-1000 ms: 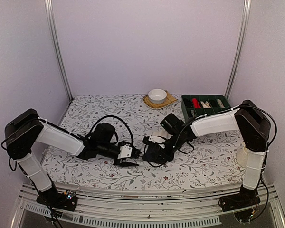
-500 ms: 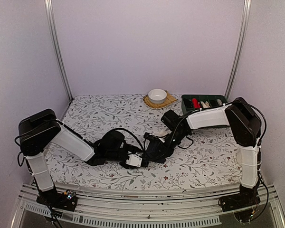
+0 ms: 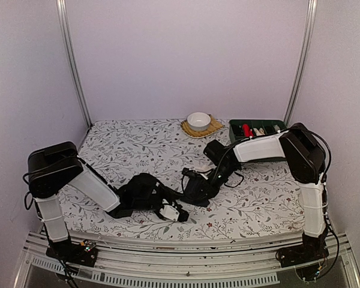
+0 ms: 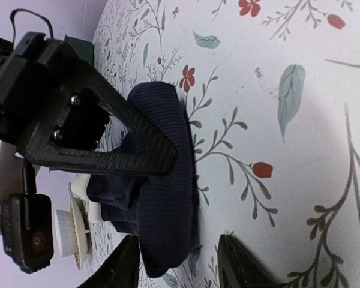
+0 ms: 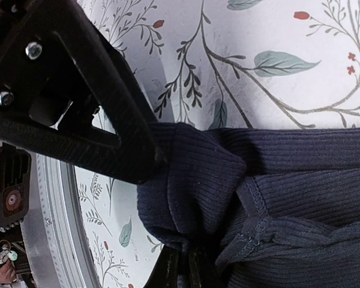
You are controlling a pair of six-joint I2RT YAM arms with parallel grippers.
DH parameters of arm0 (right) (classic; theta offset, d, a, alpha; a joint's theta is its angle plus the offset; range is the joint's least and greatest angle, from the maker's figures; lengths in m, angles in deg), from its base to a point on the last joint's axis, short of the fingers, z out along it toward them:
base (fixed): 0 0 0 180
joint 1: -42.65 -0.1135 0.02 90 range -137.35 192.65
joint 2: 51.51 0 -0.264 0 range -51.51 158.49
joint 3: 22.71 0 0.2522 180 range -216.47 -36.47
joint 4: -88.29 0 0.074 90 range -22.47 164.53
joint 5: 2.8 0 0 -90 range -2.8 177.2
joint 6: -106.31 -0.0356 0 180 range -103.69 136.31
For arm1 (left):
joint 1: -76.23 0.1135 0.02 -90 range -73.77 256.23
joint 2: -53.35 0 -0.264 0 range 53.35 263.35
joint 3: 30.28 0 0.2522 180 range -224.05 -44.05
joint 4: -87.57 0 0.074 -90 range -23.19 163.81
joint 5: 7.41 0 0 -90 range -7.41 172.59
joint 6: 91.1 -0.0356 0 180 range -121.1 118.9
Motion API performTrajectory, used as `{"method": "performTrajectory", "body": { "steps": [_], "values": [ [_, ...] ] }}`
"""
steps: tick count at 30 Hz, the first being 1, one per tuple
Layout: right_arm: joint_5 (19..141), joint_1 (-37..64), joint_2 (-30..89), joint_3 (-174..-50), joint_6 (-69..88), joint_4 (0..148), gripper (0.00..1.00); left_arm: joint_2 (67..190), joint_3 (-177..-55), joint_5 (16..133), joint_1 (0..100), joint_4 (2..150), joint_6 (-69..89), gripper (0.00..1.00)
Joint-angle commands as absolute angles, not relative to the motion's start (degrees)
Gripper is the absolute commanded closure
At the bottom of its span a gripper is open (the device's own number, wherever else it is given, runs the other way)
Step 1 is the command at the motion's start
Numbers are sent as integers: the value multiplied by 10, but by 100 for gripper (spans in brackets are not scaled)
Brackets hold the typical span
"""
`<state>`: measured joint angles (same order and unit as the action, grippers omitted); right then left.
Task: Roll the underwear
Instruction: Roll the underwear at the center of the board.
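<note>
Fingers (image 5: 167, 270) of the right gripper (image 5: 181, 270) are clenched on a fold of the dark underwear (image 5: 276, 180), which lies bunched near the middle of the counter (image 3: 126, 144). The left gripper's (image 4: 180, 264) fingers stand apart, straddling the bundle's end.

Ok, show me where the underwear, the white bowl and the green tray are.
underwear (image 5: 288, 162): right wrist view, on its ribbed fold.
white bowl (image 3: 198, 120): top external view, on its bare inside.
green tray (image 3: 258, 122): top external view, on its far rim.
</note>
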<state>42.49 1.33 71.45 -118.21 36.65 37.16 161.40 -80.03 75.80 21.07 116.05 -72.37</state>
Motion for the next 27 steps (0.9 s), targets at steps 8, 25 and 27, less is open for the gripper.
{"method": "performTrajectory", "body": {
  "steps": [8,25,27],
  "values": [
    [412,23,732,-1199,364,352,94,1681,-789,816,185,1225,-784,65],
    [443,23,700,-1185,367,364,83,1668,-863,813,182,1034,-705,100],
    [463,23,668,-1167,363,382,71,1649,-894,779,187,949,-674,100]
  ]
}}
